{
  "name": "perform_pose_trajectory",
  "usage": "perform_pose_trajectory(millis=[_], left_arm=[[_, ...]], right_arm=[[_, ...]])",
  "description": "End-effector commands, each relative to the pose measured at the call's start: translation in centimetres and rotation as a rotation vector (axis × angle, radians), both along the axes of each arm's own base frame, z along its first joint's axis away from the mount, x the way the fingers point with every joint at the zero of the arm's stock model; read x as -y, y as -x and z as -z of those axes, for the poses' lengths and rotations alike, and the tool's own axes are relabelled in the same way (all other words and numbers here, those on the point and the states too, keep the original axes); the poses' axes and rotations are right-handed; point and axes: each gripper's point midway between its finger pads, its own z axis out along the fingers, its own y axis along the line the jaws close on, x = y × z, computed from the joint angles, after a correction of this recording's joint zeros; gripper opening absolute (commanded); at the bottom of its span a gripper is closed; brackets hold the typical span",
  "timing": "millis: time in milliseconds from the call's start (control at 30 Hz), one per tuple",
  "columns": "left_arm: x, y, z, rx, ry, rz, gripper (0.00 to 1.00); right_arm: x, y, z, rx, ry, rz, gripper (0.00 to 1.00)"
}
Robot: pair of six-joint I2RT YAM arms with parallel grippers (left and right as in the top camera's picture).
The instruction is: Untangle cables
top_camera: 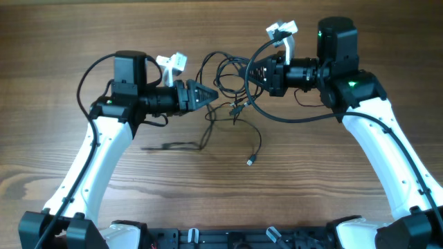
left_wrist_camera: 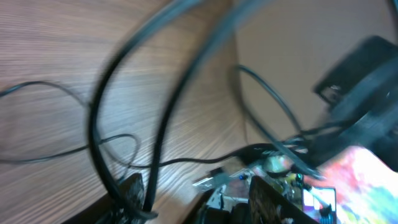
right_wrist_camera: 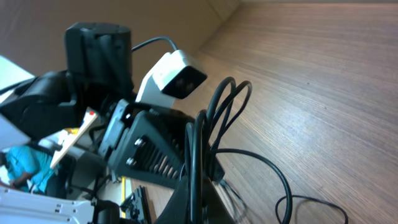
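Note:
The cables (top_camera: 235, 105) are thin black wires tangled mid-table between both arms, and one strand ends in a small plug (top_camera: 248, 162) nearer the front. My right gripper (top_camera: 250, 75) reaches in from the right and is shut on a bunch of strands. In the right wrist view the cables (right_wrist_camera: 214, 118) run straight up from between the closed fingers of the right gripper (right_wrist_camera: 198, 202) and loop over. My left gripper (top_camera: 211, 95) points right, at the tangle's left side. In the blurred left wrist view the left gripper (left_wrist_camera: 198, 190) stands open, and cables (left_wrist_camera: 163, 124) hang against its left finger (left_wrist_camera: 134, 193).
The two grippers face each other a few centimetres apart; the left one's ribbed finger (right_wrist_camera: 149, 149) and white wrist camera (right_wrist_camera: 174, 71) fill the right wrist view. Loose strands trail towards the front left (top_camera: 204, 142). Arm bases and a black rail (top_camera: 228, 238) line the table's front edge.

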Motion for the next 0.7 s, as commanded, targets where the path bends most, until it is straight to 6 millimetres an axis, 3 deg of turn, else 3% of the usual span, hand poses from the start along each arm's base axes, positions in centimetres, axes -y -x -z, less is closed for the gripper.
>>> perform_pose_trajectory(millis=[0,167,233,300,400,467,567,667], left_arm=[[1.1,0.6,-2.0,-0.041,0.081,0.015,0.55],[0.9,-0.8,-3.3,-0.031,0.123,-0.034,0.50],[-1.5,-3.4,-2.2,0.013,0.039,-0.173,0.49],[-6.3,-5.9,1.0,0.002,-0.154,-0.401,0.50],[-7.6,-5.8,2.5,-0.080,-0.210,-0.486,0.44],[-6.0,-5.0,2.4,-0.110,-0.182,-0.447,0.45],[-1.8,-3.1,0.3,-0.152,-0.032,-0.287,0.47],[0.3,-2.2,-3.1,-0.184,0.147,-0.172,0.47]], right_arm=[[0.4,-0.6,0.2,-0.040,0.014,0.055,0.04],[2.0,-1.5,3.2,-0.142,0.133,0.196,0.04],[2.0,-1.4,3.3,-0.152,0.136,0.195,0.04],[2.0,-1.3,3.4,-0.156,0.137,0.195,0.04],[2.0,-1.2,3.3,-0.155,0.132,0.188,0.04],[2.0,-1.3,3.3,-0.152,0.132,0.188,0.04],[2.0,-1.3,3.3,-0.152,0.132,0.188,0.04],[2.0,-1.3,3.3,-0.153,0.132,0.188,0.04]])
